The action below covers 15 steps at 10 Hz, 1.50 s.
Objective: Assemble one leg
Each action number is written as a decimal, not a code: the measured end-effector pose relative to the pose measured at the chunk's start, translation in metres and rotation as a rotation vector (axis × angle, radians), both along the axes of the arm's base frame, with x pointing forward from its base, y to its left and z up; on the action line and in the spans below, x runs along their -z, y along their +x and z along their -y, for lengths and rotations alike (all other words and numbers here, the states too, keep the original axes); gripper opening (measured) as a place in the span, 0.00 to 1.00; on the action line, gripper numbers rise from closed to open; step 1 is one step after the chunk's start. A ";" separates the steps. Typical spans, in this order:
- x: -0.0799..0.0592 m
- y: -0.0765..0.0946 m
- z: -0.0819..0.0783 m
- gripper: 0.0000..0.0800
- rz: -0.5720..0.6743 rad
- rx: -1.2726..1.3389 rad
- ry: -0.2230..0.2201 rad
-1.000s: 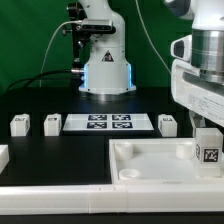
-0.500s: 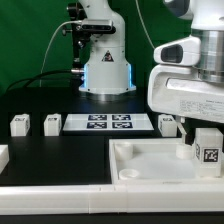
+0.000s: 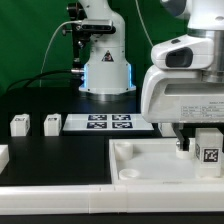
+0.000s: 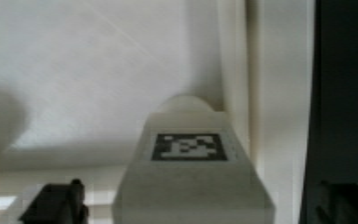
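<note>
A white leg [image 3: 207, 150] with a black-and-white tag stands upright in the near right corner of the white tray [image 3: 150, 162]. My gripper [image 4: 197, 206] hangs over it, open, with a dark finger on each side and a gap showing at one side. In the wrist view the leg [image 4: 190, 150] fills the middle, tag face up. One dark finger [image 3: 182, 146] shows beside the leg in the exterior view. Two more loose legs [image 3: 19, 124] [image 3: 52, 123] stand on the black table at the exterior view's left.
The marker board [image 3: 108, 122] lies flat behind the tray. Another white part [image 3: 3, 155] shows at the exterior view's left edge. The robot base [image 3: 105, 60] stands at the back with cables. My hand hides the table behind the tray's right end.
My hand has moved only slightly, over the standing leg. It now partly hides the loose leg that stood beside the marker board's right end.
</note>
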State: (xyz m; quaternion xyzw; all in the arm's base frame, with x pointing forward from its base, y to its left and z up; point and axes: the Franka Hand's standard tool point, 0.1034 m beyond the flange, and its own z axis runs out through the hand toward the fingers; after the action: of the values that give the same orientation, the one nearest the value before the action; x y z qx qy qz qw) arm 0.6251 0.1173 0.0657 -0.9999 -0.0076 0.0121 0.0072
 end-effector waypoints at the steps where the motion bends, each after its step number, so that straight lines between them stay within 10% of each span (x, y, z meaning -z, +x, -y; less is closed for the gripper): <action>1: 0.000 0.000 0.003 0.81 0.002 -0.154 -0.008; 5: 0.000 0.001 0.004 0.69 0.003 -0.219 -0.010; 7: 0.000 0.001 0.004 0.36 0.003 -0.219 -0.010; 15: 0.000 0.000 0.002 0.37 -0.002 0.280 -0.017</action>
State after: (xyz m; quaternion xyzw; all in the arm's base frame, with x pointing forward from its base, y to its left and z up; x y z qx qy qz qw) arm 0.6251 0.1153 0.0656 -0.9912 0.1320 0.0120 0.0003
